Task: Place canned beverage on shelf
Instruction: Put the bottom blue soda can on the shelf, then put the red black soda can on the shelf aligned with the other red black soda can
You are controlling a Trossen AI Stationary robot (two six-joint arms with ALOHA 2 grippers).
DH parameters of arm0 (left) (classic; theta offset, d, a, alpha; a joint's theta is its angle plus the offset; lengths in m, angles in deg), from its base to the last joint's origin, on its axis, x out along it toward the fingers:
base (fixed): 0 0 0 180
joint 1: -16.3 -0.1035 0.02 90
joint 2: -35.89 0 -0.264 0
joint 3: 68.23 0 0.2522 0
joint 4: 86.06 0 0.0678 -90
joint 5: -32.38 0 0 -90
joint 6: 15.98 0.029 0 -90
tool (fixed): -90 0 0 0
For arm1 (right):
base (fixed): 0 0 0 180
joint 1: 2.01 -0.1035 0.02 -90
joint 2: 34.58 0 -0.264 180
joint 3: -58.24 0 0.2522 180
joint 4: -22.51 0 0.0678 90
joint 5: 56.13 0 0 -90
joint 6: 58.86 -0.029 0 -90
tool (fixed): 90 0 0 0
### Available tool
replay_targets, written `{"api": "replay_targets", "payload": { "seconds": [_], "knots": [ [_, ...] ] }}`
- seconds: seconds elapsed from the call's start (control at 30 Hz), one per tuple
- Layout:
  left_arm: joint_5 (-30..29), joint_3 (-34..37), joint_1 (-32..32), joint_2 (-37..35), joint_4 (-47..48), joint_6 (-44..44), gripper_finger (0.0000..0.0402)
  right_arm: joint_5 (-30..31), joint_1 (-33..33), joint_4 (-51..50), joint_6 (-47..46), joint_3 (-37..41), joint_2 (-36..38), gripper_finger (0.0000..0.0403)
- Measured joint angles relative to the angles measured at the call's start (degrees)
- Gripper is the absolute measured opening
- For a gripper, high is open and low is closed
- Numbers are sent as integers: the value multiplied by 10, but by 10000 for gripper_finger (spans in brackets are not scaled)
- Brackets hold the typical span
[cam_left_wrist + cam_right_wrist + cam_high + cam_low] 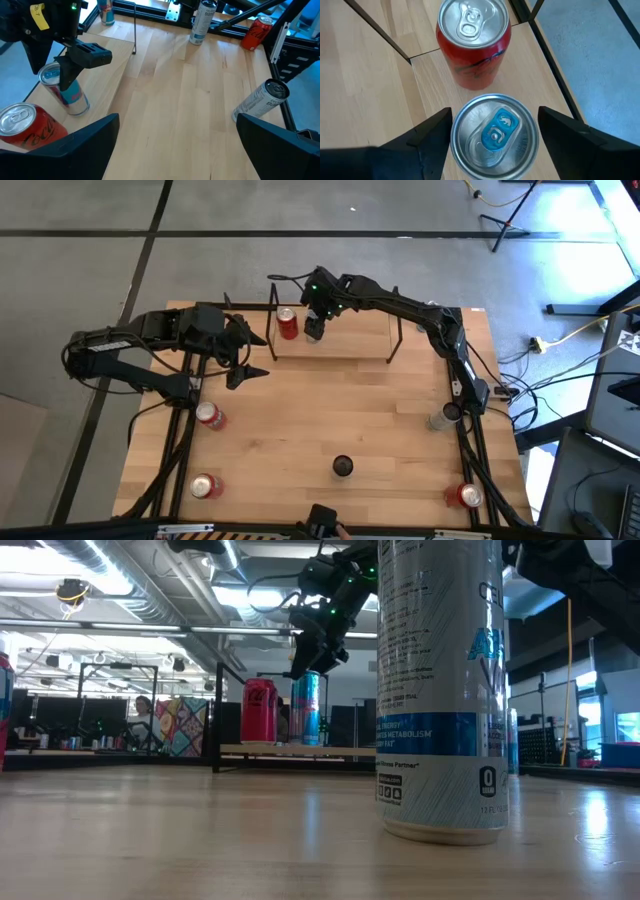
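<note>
blue can point(494, 136): we see it upright on the shelf's wood floor, just beside a red can, silver lid with a blue tab facing up; in the left wrist view it shows as a slim blue and pink can point(67, 91).
red can point(473, 40): we see it standing upright on the shelf, next to the blue can, near the shelf's left end frame in the high view point(288, 323).
shelf point(345, 346): we see a black rod rack with a light wood floor at the far edge of the surface, holding both cans toward its left end.
right tool point(494, 132): we see it directly above the blue can, fingers close against both sides of the lid; it has the can between them.
left tool point(247, 356): we see it spread wide and empty, hovering over the surface in front of the shelf's left end.
surface point(330, 410): we see light wood planks framed by black rails.
other cans: we see a silver can point(261, 100) standing upright by the right rail, a white can point(202, 19) upright at the near edge, and a red can point(254, 33) upright at the near right corner.
near-left cans: we see two red cans point(210, 416) on the left part of the surface, one behind the other.
</note>
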Motion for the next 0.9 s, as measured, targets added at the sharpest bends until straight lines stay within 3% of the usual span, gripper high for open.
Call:
{"api": "replay_targets", "payload": {
  "seconds": [0.2, 0.4, 0.7, 0.9],
  "knots": [
    [0, 0, 0, 0, 0, 0, 391, 0, 0, -18, 12, -21, 4, 284],
    [-1, 0, 0, 0, 0, -1, 391, -9, 1, -128, 40, -111, 29, 284],
    [-17, 0, 0, 0, 1, -1, 391, -39, 76, -216, 55, -39, 168, 285],
    [-17, 0, 0, 0, 1, 0, 391, -29, 164, -257, 41, 65, 262, 285]
  ]
}}
